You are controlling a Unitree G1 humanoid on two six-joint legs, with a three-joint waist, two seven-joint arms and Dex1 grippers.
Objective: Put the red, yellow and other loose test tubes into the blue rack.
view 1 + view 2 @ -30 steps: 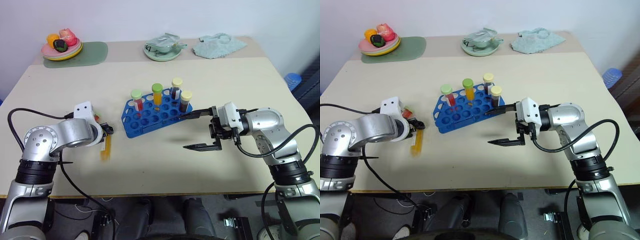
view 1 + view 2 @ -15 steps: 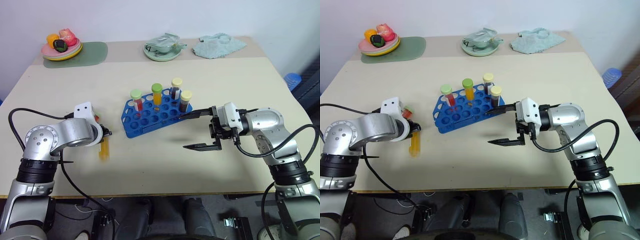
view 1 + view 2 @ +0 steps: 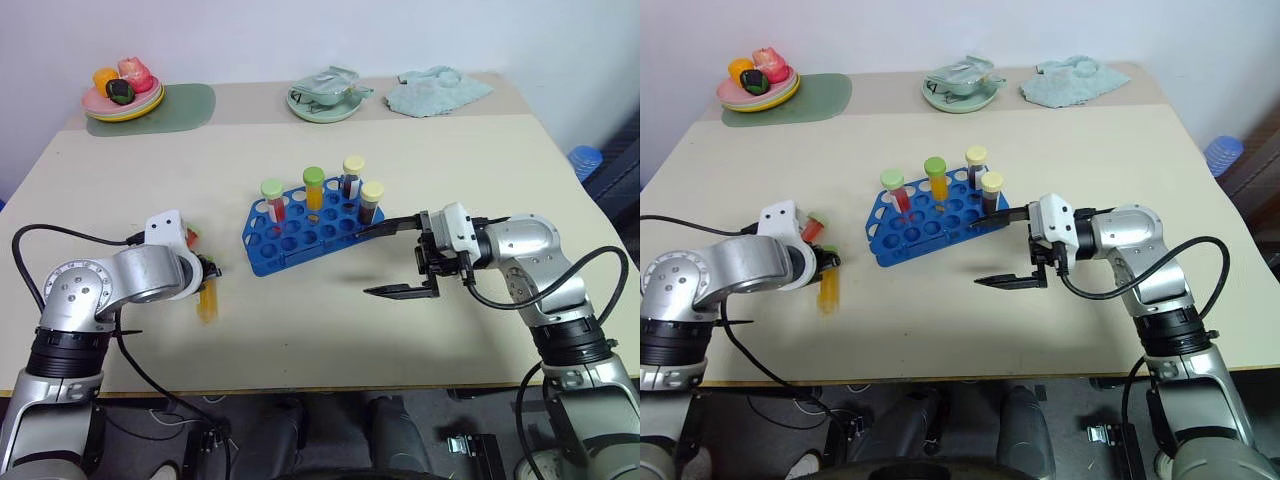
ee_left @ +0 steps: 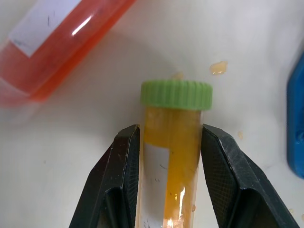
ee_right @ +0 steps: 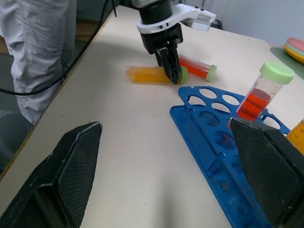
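Observation:
The yellow-orange test tube (image 4: 173,142) with a green cap lies flat on the table, left of the blue rack (image 3: 290,245). My left gripper (image 3: 209,269) points down and is shut on it just below the cap, one finger on each side. The red test tube (image 4: 52,45) lies close beside it, untouched. The rack holds several capped tubes upright. To the right of the rack, my right gripper (image 3: 365,262) hovers above the table, open and holding nothing.
A plate of toy food (image 3: 122,95) on a green mat sits at the back left. A green dish (image 3: 325,98) and a teal cloth (image 3: 438,90) are at the back. A person's legs (image 5: 38,47) stand beside the table.
The left gripper's fingers have closed onto the yellow-orange tube, which has turned slightly on the table. The right arm has stayed still.

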